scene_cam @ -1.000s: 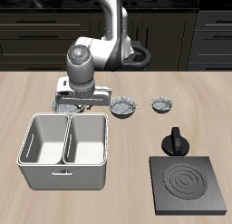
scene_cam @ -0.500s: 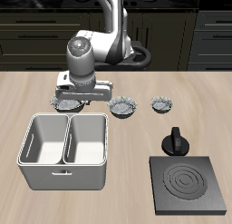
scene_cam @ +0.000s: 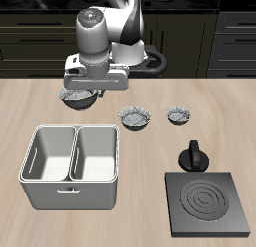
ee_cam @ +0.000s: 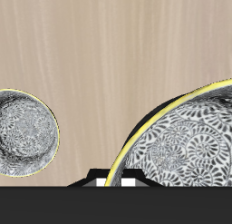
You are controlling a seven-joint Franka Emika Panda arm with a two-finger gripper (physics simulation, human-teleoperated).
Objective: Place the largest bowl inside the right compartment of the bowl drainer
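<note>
the pale wooden table (scene_cam: pixel 30 96) runs wide under everything, with dark cabinet fronts behind it. the white franka arm (scene_cam: pixel 118 21) bends down from the back, its round grey wrist hanging over the tabletop behind the tub.

the grey plastic bowl drainer (scene_cam: pixel 72 167) sits near the table's front edge, a two-well tub. the right compartment (scene_cam: pixel 47 154) is the well nearer the stove, and the other well lies just beside it across a thin divider. both wells show only bare grey floor.

a flat black square stove plate with ringed burner (scene_cam: pixel 207 204) lies near the front edge, well apart from the tub. a small black knob-like stand (scene_cam: pixel 193 155) stands just behind it.

the largest bowl (scene_cam: pixel 78 95), dark outside with a speckled silver-grey inside and scalloped rim, is up off the table, hanging under the gripper (scene_cam: pixel 83 88) behind the right compartment. in the wrist view its patterned inside and yellowish rim (ee_cam: pixel 186 141) fill much of the frame right against the gripper, with wood grain far below it. the fingers look pinched onto its rim.

two smaller speckled bowls rest on the table behind the tub: the middle bowl (scene_cam: pixel 135 118), seen also from the wrist (ee_cam: pixel 25 134), and the smallest bowl (scene_cam: pixel 179 114) beside it.
</note>
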